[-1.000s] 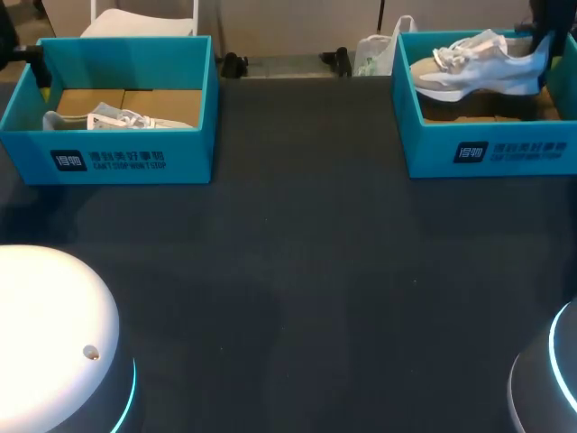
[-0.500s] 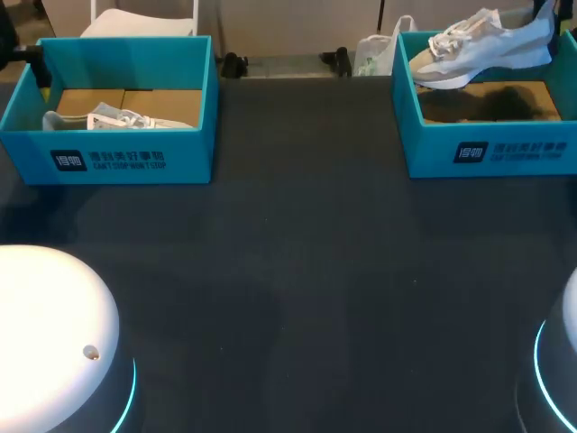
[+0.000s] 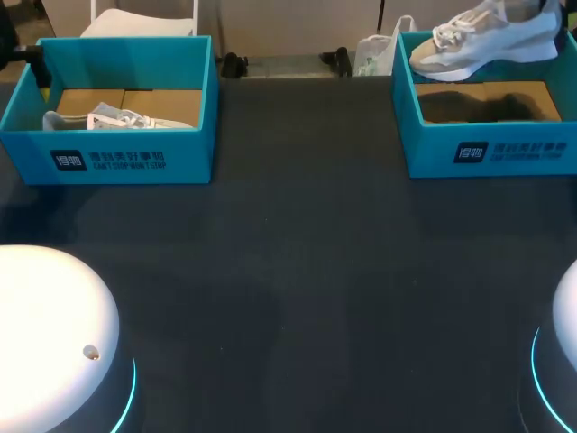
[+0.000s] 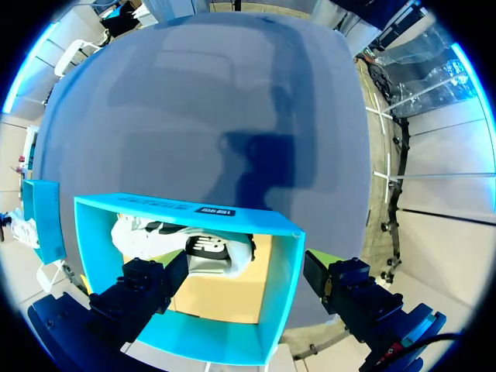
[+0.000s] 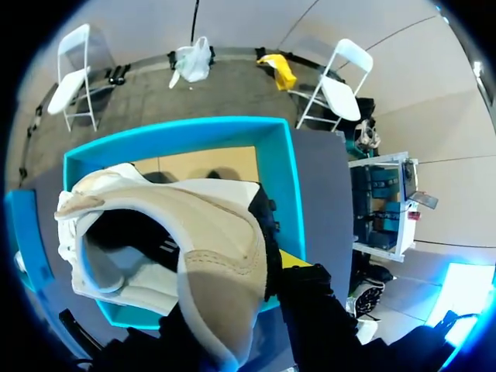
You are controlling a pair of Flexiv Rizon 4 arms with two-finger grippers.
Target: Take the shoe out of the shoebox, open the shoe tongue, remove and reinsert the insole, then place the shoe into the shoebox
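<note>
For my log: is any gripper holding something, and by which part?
The right gripper holds the shoe by its heel; the left gripper holds nothing.

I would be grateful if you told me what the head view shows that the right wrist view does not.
Only the head view shows the second shoe lying in the left box. Only the right wrist view looks into the lifted shoe through its opening and shows a yellow tip of the right gripper beside its heel. Both show that shoe held above the right box, whose cardboard floor is bare.
</note>
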